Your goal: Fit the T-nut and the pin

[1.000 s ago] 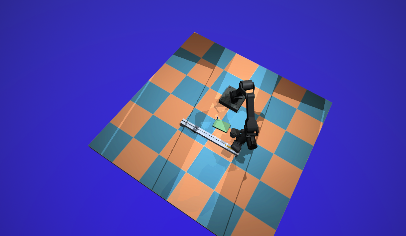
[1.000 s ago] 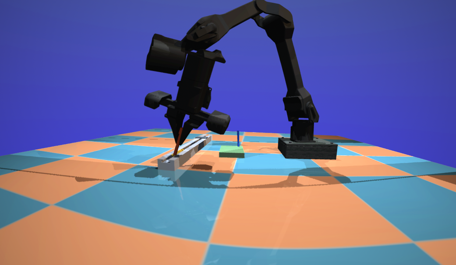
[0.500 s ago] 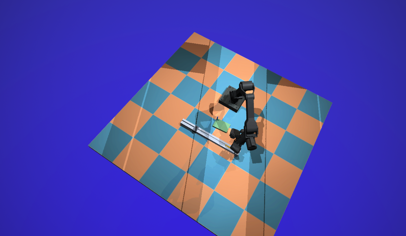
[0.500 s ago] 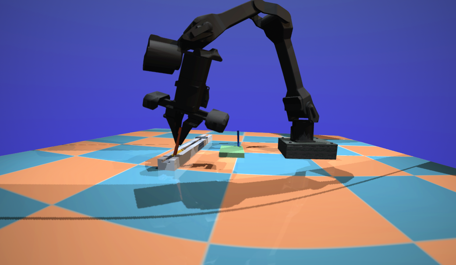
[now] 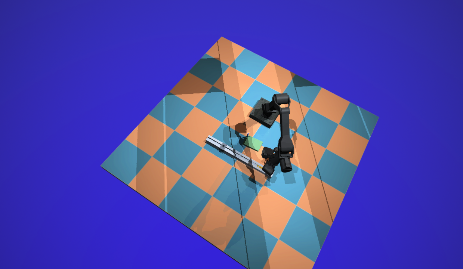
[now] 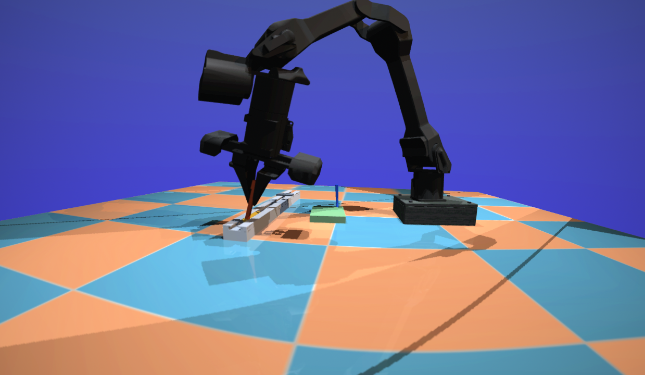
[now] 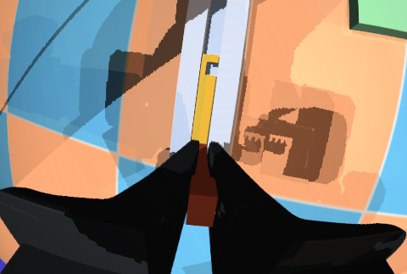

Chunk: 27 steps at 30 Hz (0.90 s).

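Wrist view, hand (image 7: 203, 148) gripping orange handle (image 7: 202, 210), nut (image 7: 204, 109) between slot edges

No text, label, brand, number or sign can be read in any of the views.

- Bench (image 5: 199, 167) (image 6: 384, 298) (image 7: 148, 121): orange-and-blue checkerboard, pale seams
- Backdrop (image 5: 59, 100) (image 6: 525, 93): deep violet-blue
- Rail (image 5: 213, 143) (image 6: 236, 233) (image 7: 229, 109): silvery white
- Bracket (image 5: 223, 146): darker grey
- T-nut (image 5: 259, 166) (image 6: 255, 214) (image 7: 205, 109): brassy yellow
- Handle (image 6: 253, 188) (image 7: 201, 210): rusty orange
- Tray (image 5: 253, 143) (image 6: 327, 214) (image 7: 383, 0), at two o'clock in the wrist view: light green top, darker green sides
- Pin (image 5: 247, 134) (image 6: 336, 196): strong blue
- Arm (image 5: 284, 125) (image 6: 413, 93) and end effector (image 5: 269, 163) (image 6: 255, 203) (image 7: 203, 148): black
- Base (image 5: 269, 124) (image 6: 436, 214): charcoal, faintly streaked
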Tool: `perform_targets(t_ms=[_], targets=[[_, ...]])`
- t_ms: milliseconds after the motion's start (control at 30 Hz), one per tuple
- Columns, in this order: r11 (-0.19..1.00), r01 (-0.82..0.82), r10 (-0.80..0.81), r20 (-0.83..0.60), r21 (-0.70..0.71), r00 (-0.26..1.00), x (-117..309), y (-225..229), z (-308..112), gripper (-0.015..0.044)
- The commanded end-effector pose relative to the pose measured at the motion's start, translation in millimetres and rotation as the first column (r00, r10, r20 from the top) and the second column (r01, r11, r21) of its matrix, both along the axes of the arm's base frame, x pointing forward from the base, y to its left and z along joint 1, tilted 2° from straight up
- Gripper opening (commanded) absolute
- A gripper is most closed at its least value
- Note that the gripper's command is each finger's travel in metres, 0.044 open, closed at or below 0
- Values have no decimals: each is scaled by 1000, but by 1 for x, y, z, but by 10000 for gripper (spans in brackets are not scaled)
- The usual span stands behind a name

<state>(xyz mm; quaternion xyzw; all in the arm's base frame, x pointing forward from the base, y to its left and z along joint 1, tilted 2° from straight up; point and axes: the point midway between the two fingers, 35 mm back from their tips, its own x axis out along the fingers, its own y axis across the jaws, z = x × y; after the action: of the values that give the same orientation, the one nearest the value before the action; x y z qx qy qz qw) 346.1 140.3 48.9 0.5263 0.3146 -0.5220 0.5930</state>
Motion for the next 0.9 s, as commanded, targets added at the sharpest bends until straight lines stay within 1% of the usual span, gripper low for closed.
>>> perform_targets(t_ms=[0,867], targets=[[1000,-5,5,-8,4,1000,2,1,2,-150],[1000,-4,5,-62,10,998,5,1,2,-150]])
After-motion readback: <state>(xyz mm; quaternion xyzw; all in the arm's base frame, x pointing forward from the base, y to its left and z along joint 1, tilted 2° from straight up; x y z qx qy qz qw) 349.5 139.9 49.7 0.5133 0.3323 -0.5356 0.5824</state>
